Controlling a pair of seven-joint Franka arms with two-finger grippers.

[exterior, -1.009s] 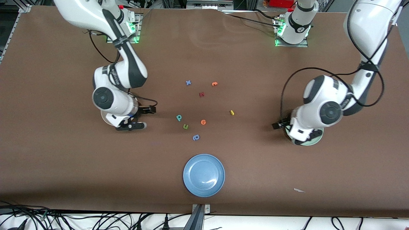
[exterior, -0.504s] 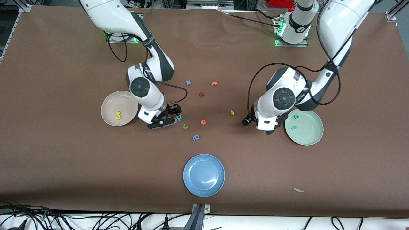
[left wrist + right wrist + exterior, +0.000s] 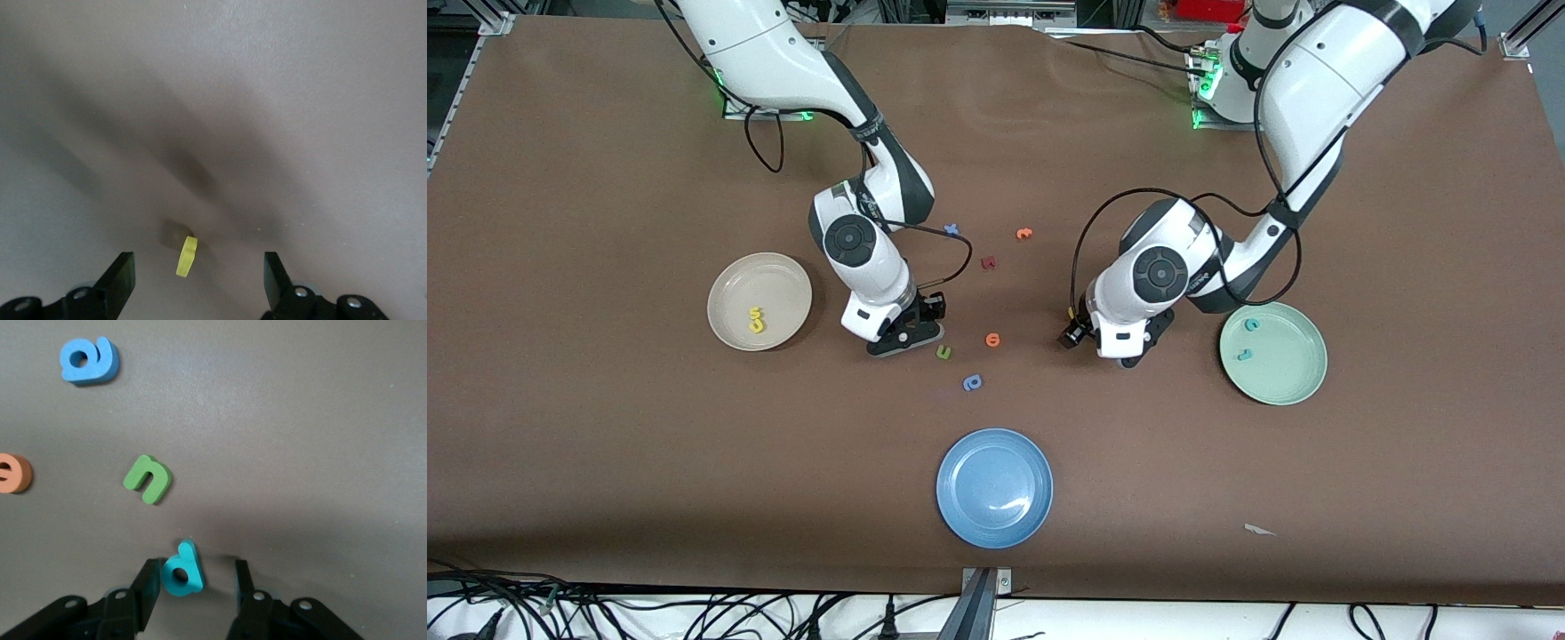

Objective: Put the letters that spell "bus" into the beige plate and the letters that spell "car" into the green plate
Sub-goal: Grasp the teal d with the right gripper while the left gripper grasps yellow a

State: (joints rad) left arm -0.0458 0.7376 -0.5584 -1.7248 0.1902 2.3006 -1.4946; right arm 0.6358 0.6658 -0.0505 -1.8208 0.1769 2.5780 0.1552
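The beige plate (image 3: 775, 283) lies toward the right arm's end and holds yellow letters (image 3: 757, 320). The green plate (image 3: 1285, 373) lies toward the left arm's end with a teal c (image 3: 1252, 324) and a teal r (image 3: 1244, 355) in it. My right gripper (image 3: 907, 340) (image 3: 195, 577) is low at the table, open, with the teal b (image 3: 181, 570) between its fingers: one finger touches it, the other stands apart. My left gripper (image 3: 1125, 356) (image 3: 198, 273) is wide open over a yellow letter (image 3: 186, 256) lying on the table between its fingers.
Loose letters lie mid-table: a green u-shape (image 3: 943, 353), a blue one (image 3: 972, 382), an orange one (image 3: 992, 339), a red one (image 3: 988, 262), another orange (image 3: 1024, 234) and a blue x (image 3: 951, 229). A blue plate (image 3: 994, 487) sits nearest the front camera.
Both arms swung from over their plates to the middle letters. The right gripper came down around the teal b and its fingers narrowed. The left gripper reached the yellow letter.
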